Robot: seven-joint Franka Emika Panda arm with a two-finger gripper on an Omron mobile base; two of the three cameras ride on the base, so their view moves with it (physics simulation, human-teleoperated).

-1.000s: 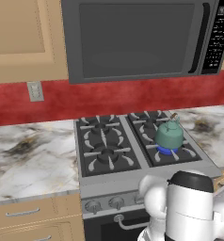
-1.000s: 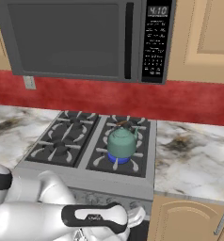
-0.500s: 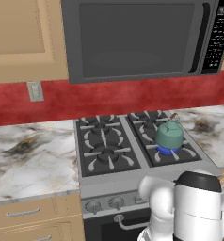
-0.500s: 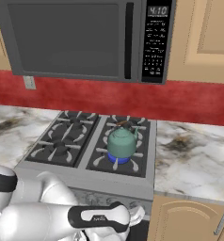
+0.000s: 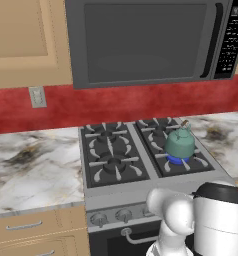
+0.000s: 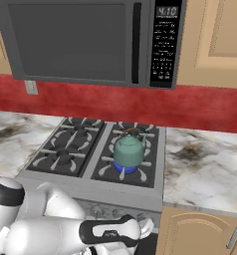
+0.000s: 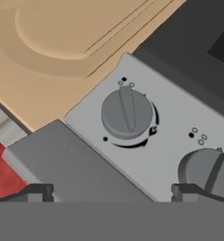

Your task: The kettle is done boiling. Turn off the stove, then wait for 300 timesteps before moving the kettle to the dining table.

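The small squat teal-green kettle (image 5: 180,143) (image 6: 129,151) with a brownish top handle sits on the front right burner of the stainless steel gas stove (image 5: 108,192) (image 6: 155,189), over a ring of blue flame (image 5: 176,160) (image 6: 124,169). The marble surface (image 5: 31,170) (image 6: 205,169) flanks the range on both sides, under the dark grey microwave (image 5: 151,42) (image 6: 90,42).

In the hand view the gripper (image 7: 111,192) points at the stove's front panel with its two dark fingertips (image 7: 36,192) spread wide apart — nothing between them, nothing touched. A round grey knob (image 7: 127,113) lies between and beyond the tips, a second grey knob (image 7: 209,173) just past the right-hand tip. Tan wood cabinet front (image 7: 62,42) borders the panel.
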